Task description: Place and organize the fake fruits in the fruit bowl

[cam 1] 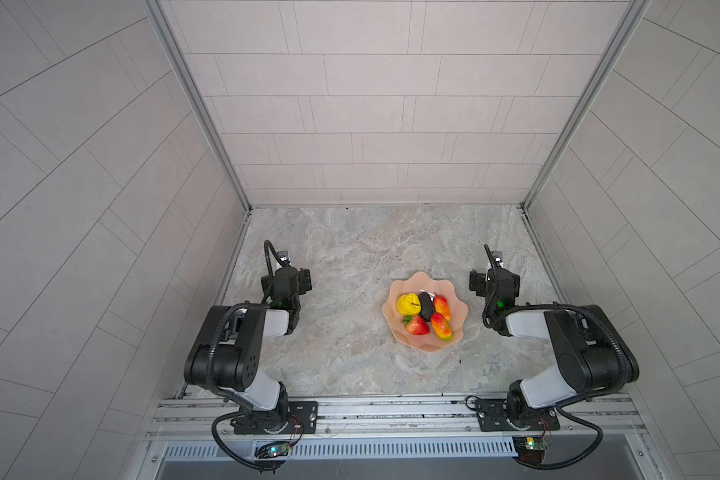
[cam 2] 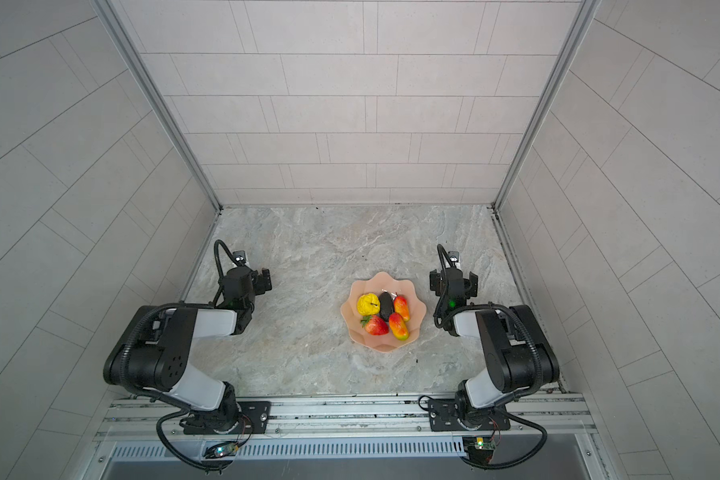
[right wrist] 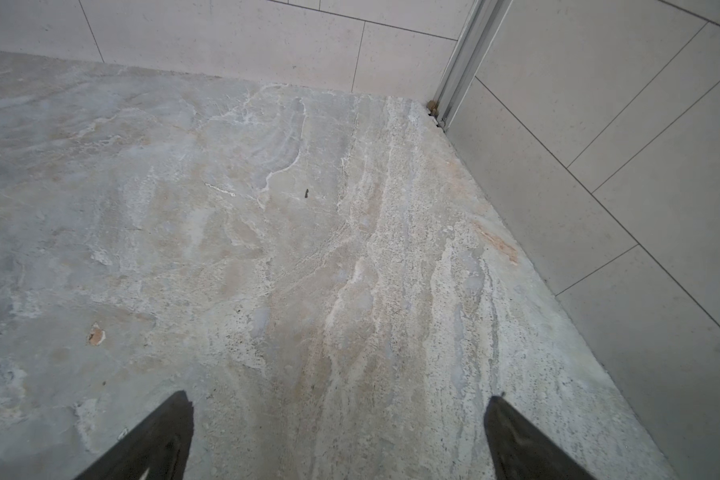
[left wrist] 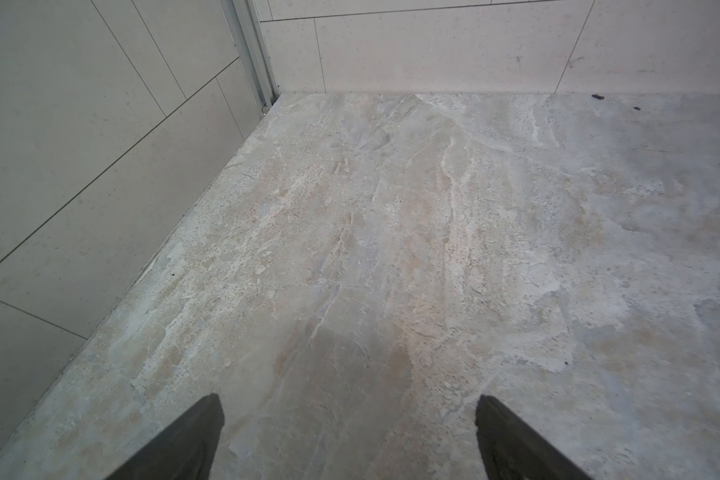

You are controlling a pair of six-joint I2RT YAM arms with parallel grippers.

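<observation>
Fruit bowl (cam 1: 417,277) sits upright on the marbled table (cam 1: 341,257), just off centre toward 4 o'clock in both top views; peach-pink, glossy, wavy rim. All five fake fruits (cam 2: 386,309) lie inside it in one tight cluster, none on the table. Around the bowl's face: yellow wrinkled fruit (cam 1: 408,304) at 10 o'clock; dark avocado (cam 1: 426,305) at 12 o'clock, just beside the yellow one; far mango (cam 1: 441,306) at 2 o'clock, against the avocado's other side; near mango (cam 1: 441,326) at 5 o'clock; strawberry (cam 1: 417,326) at 7 o'clock, green leaves turned toward 10 o'clock. Cannot tell which neighbours actually touch. Bare bowl floor shows along the rim from 4 to 7 o'clock. Left gripper (left wrist: 348,397) hangs at 9 o'clock from the bowl, well apart, aimed toward 12 o'clock and the back wall (cam 1: 371,104); left wrist view shows its two dark fingers (left wrist: 184,440) spread wide, only bare table between them, nothing held. Right gripper (right wrist: 339,395) hangs at 3 o'clock from the bowl, near the rim but clear of it, also aimed toward 12 o'clock; right wrist view shows its fingers (right wrist: 524,444) spread wide over bare table, empty.
</observation>
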